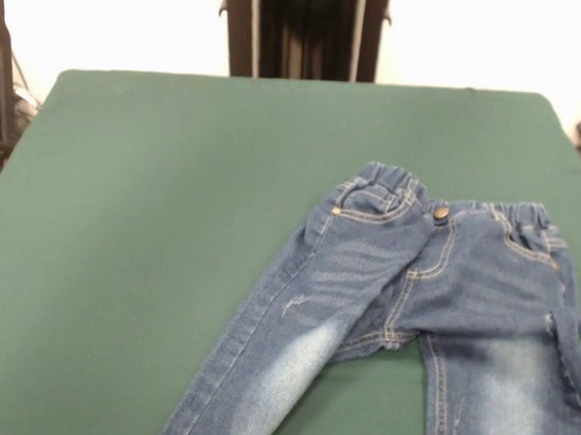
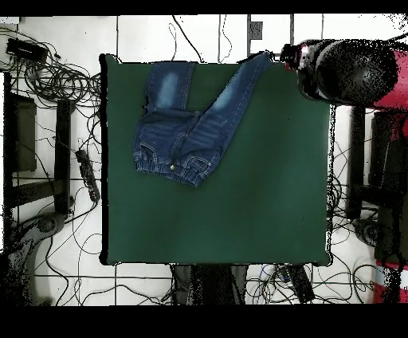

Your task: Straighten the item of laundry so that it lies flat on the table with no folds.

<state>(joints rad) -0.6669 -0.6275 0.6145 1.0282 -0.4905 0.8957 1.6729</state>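
While the jeans [image 1: 432,313] lie toward four o'clock on the table [image 1: 154,220] in the front view, waistband at twelve, legs splaying toward six and seven, only the overhead view shows the arm [image 2: 351,72] at two o'clock; whether its fingers are spread, I cannot tell.

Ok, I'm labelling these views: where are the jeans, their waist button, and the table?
jeans [image 1: 365,280], front view, left leg's thigh.
waist button [image 1: 441,213], front view, its metal face.
table [image 2: 263,199], overhead view, bare green cloth.
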